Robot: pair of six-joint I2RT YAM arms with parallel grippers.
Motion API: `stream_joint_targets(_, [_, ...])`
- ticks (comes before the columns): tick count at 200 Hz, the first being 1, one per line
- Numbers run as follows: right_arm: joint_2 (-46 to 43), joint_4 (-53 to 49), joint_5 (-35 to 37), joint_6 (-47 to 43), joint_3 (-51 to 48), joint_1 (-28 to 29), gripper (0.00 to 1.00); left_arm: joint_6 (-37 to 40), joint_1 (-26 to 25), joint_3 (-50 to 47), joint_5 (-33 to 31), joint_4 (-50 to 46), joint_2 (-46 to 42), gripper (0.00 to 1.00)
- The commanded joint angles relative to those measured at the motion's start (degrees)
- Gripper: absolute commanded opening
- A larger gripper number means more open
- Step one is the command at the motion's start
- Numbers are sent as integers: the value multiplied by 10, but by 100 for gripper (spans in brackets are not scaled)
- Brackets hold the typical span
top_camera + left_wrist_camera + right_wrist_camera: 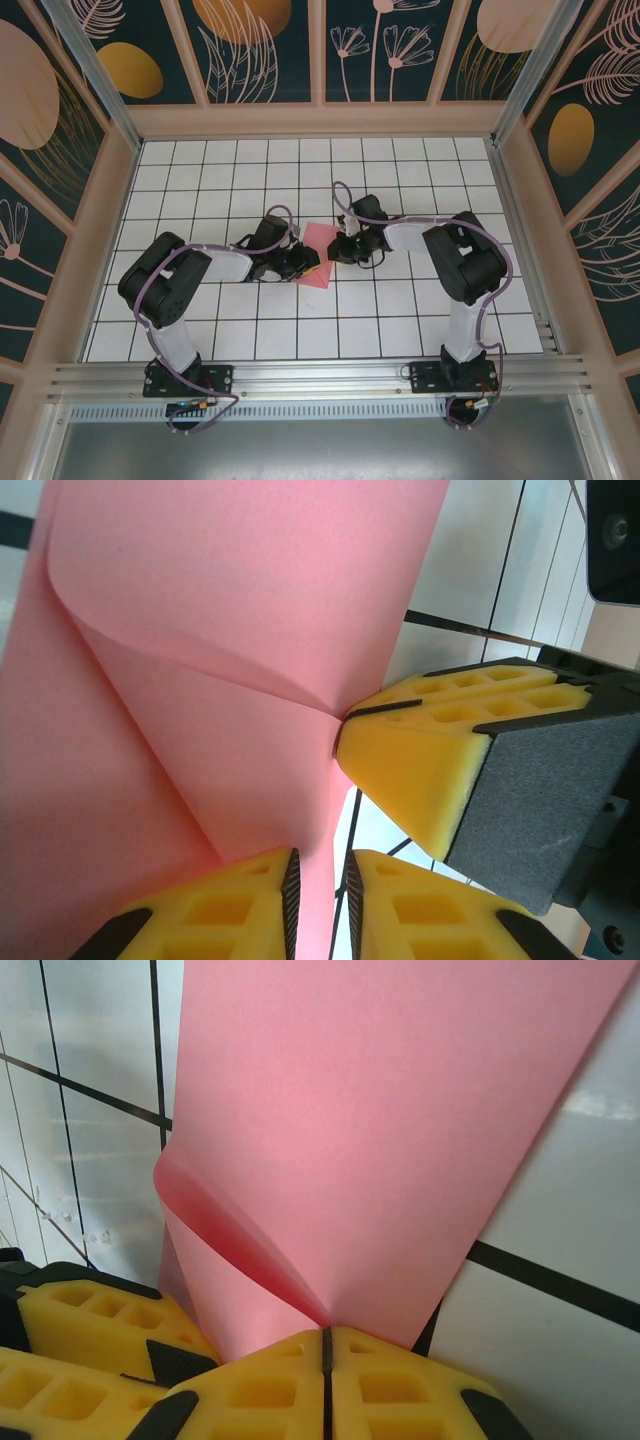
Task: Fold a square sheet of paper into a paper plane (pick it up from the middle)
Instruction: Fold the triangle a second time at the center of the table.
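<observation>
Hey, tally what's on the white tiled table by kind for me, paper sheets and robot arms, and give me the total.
Pink paper sheet: 1
Robot arms: 2, with the left gripper part open and the right gripper pinching the sheet between its fingers
Total: 3
</observation>
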Motion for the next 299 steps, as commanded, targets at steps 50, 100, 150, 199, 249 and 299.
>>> stream_joint_targets(50, [16,-21,18,-18,11,2,10,13,-1,11,9,26,-29,24])
stream_joint_targets(100, [17,-21,18,-19,11,2,10,5,-2,12,14,36,-4,24])
stream_joint_targets(150, [19,-21,20,-19,11,2,10,10,-1,11,2,23,5,24])
stream_joint_targets(199, [20,-24,24,-17,11,2,10,17,-2,7,-6,12,15,24])
stream_joint_targets(249, [22,-24,28,-15,11,2,10,18,-2,5,-10,11,21,24])
stream_joint_targets(299, [25,-27,33,-16,12,2,10,16,-2,0,-16,9,23,24])
